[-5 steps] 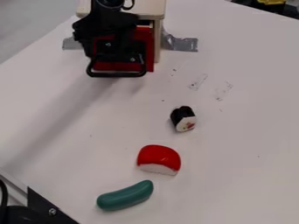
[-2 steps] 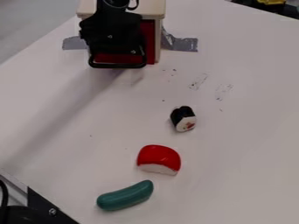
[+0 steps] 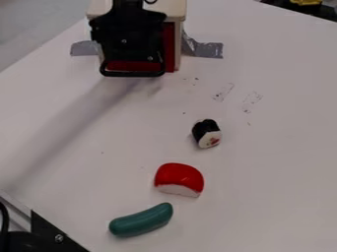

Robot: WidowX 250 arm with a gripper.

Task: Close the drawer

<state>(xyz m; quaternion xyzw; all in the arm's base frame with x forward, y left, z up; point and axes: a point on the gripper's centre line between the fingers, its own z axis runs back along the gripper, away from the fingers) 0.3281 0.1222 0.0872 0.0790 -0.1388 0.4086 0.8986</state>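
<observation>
- Red drawer (image 3: 170,47) sits in the cream cabinet (image 3: 172,10) on the bench (image 3: 263,147), its front seemingly flush, contents hidden
- Black end effector (image 3: 130,42) is in front of the drawer; I cannot tell whether it is released or clenched

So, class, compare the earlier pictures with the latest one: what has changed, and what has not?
The red drawer has slid back into the cream cabinet, away from the camera. The gripper has moved back with it. The red-and-white piece, black-and-white piece and green piece stayed put.
</observation>
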